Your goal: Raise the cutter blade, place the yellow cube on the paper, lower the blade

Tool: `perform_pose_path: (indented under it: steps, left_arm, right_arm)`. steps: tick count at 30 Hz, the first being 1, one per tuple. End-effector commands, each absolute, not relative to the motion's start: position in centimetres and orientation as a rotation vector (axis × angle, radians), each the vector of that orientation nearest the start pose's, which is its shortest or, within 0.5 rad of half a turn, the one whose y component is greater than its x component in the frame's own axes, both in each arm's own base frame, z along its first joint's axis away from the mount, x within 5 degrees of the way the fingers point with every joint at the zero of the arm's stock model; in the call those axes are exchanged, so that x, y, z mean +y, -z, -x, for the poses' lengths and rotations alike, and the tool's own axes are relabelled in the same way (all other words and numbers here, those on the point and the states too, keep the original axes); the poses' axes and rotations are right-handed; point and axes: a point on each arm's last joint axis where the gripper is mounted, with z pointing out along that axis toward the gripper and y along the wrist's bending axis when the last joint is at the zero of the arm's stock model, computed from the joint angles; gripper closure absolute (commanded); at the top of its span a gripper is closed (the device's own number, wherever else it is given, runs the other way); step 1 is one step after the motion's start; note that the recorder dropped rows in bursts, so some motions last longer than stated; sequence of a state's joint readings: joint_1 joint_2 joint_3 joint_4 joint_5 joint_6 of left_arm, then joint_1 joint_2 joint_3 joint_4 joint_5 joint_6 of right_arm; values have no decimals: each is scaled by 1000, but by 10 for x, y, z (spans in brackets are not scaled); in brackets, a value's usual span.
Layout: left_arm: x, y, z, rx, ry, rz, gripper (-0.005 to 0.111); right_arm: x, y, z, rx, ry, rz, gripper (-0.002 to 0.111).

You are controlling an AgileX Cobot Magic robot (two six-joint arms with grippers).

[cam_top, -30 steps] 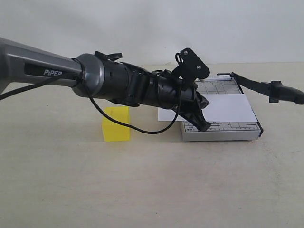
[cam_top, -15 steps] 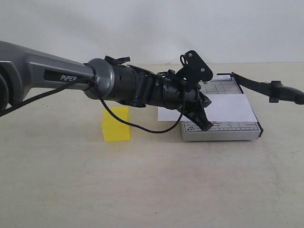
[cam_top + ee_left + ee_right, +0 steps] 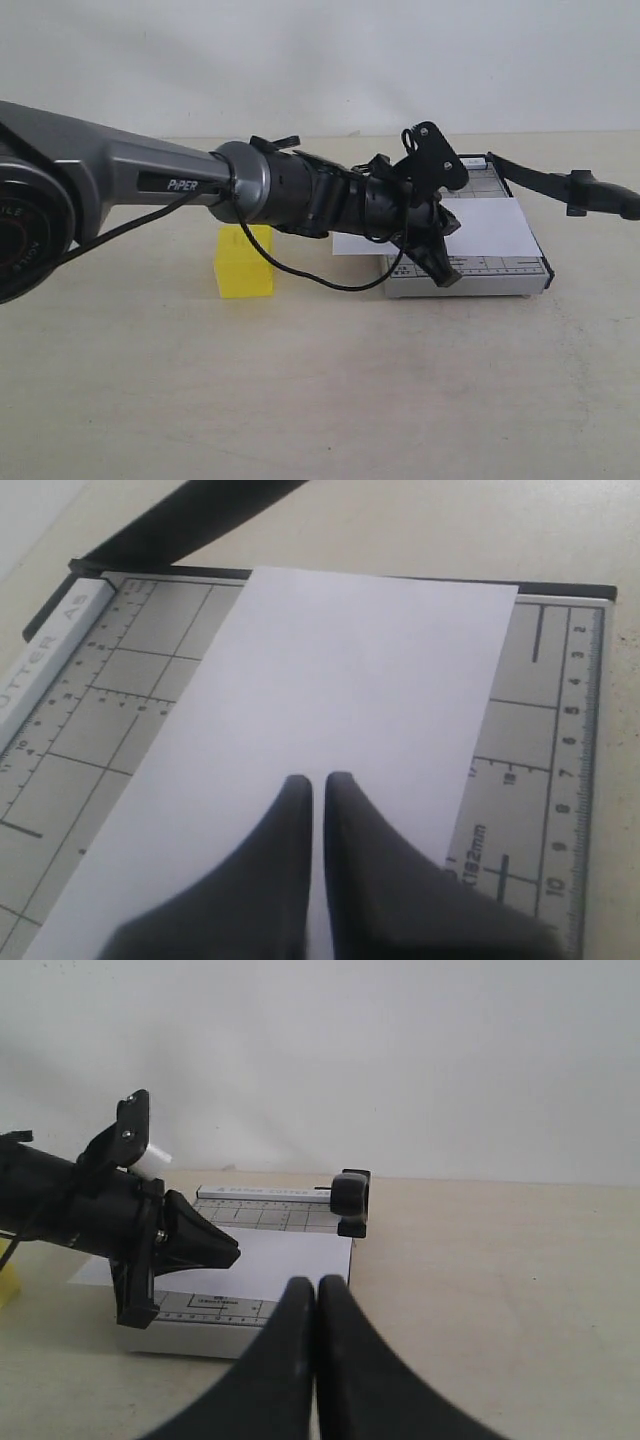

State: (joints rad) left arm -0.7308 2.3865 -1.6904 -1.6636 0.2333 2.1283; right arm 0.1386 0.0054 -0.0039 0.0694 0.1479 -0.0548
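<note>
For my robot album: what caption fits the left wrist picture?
Shut left gripper above the paper on the grey cutter base, cutter blade raised.

Left arm (image 3: 290, 190) has stretched further right over the last second, and more of its grey link is in frame. Its silver joint, earlier left of the cube (image 3: 245, 272), now sits above it in the exterior view. Left gripper (image 3: 443, 272) has shifted right and slightly lower along the front of the base (image 3: 500, 280), now in front of more of the paper (image 3: 490, 228).

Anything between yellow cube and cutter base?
Exterior view: only the paper, its end overhanging the cutter base, then bare table up to the yellow cube. The left arm crosses above.
</note>
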Motion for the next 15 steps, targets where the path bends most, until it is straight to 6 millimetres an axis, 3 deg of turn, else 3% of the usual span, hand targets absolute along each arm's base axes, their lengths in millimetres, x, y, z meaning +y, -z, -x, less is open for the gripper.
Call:
perform_pose_path:
  steps: [1, 15]
  left_arm:
    - [-369, -108, -378, 1711, 397, -1336, 102]
    - [-379, -88, -378, 1724, 459, -1339, 102]
  right_arm:
    - [9, -200, -56, 1627, -126, 109, 108]
    - [9, -200, -56, 1627, -126, 109, 108]
